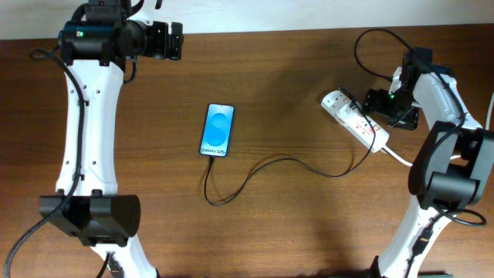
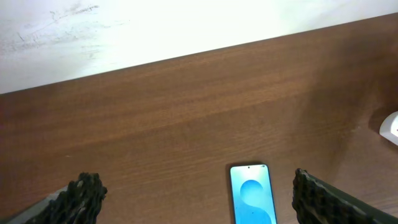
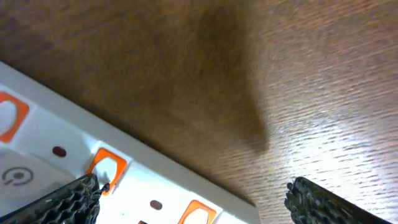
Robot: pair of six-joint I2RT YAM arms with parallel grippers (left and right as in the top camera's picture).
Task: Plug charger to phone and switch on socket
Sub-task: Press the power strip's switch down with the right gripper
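Note:
The phone [image 1: 217, 130] lies face up mid-table with its blue screen lit; its top half also shows in the left wrist view [image 2: 252, 194]. The thin black charger cable [image 1: 270, 168] runs from the phone's lower end in a curve to the white power strip [image 1: 353, 119] at the right. My left gripper [image 1: 171, 40] is open and empty, far above the phone at the table's back edge; its fingers [image 2: 199, 199] frame the phone. My right gripper [image 1: 384, 104] is open, low over the power strip [image 3: 81, 158], its left fingertip touching an orange-red switch [image 3: 106, 168].
The strip's thick white cord [image 1: 397, 158] leads off to the right, under the right forearm. A black cable loops at the back right [image 1: 370, 46]. A white wall edge [image 2: 124, 31] borders the table's far side.

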